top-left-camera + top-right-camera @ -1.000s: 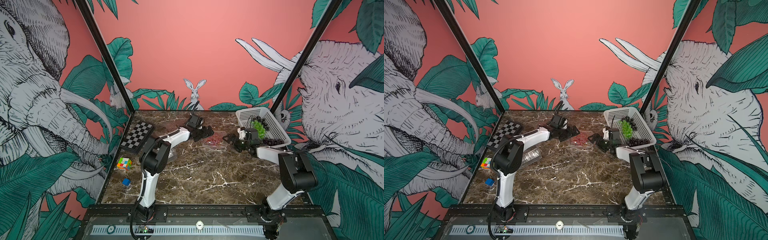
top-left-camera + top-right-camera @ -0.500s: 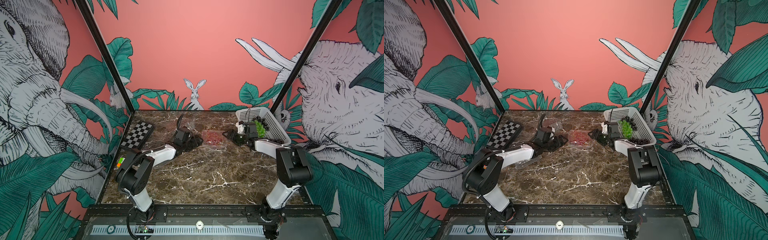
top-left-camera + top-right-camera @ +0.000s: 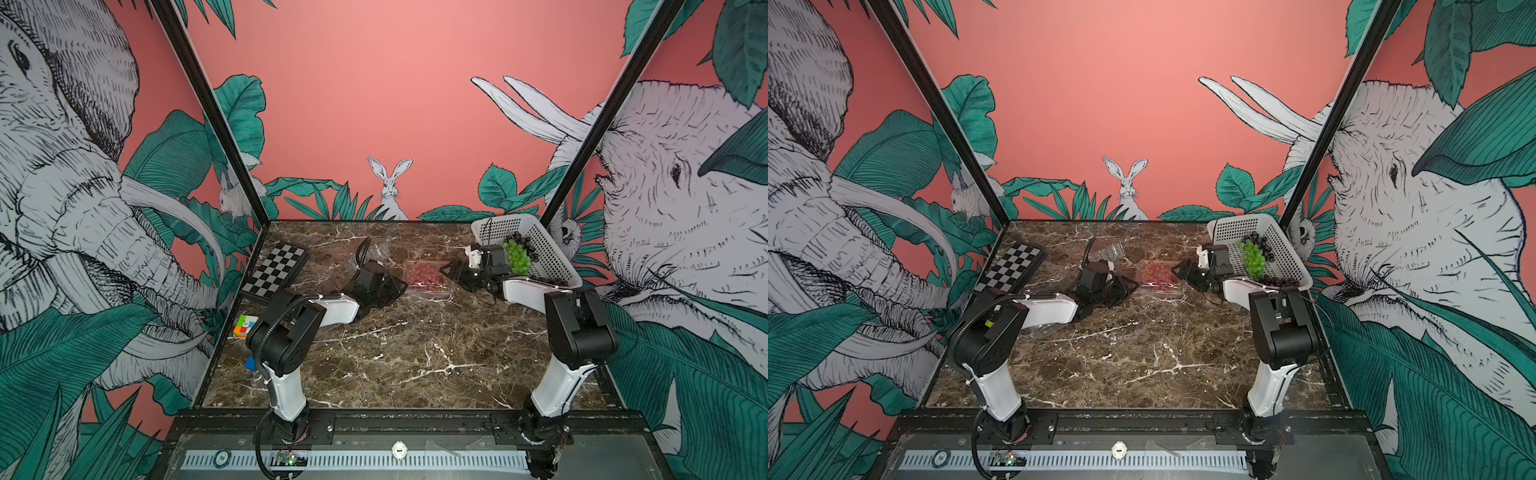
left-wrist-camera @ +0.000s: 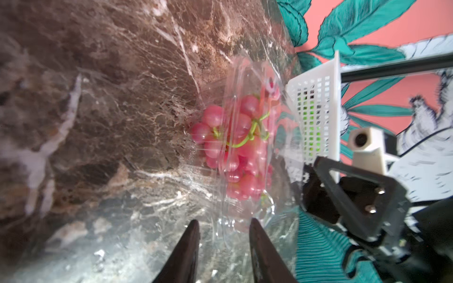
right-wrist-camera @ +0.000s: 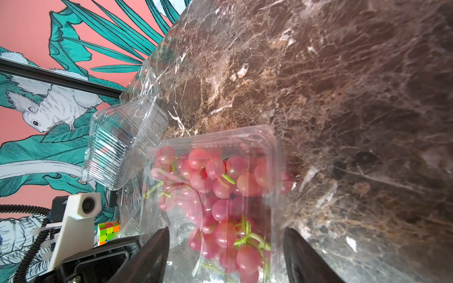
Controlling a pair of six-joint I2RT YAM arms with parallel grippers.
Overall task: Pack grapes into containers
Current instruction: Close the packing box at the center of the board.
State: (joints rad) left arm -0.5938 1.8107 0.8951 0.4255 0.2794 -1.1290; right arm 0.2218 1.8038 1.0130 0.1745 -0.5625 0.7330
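A clear container (image 3: 426, 277) (image 3: 1158, 276) of red grapes (image 4: 235, 147) (image 5: 215, 186) sits on the marble mid-back, its lid lying open toward the left arm. My left gripper (image 4: 224, 220) (image 3: 395, 286) has its jaws drawn close with the lid's clear edge between them. My right gripper (image 5: 225, 229) (image 3: 448, 272) straddles the container's body from the other side, a finger against each side wall. Green grapes (image 3: 516, 257) and dark grapes (image 3: 519, 239) lie in the white basket (image 3: 544, 249). An empty container (image 5: 122, 147) (image 3: 374, 251) lies just behind the left gripper.
A chessboard (image 3: 276, 270), a colour cube (image 3: 245, 325) and a small blue piece (image 3: 250, 363) lie along the left edge. Another clear container (image 3: 1050, 328) shows under the left forearm. The basket stands in the back right corner.
The left arm drew back a little and its wide jaws drew close on the lid's edge. The right gripper stayed by the container and narrowed onto its sides.
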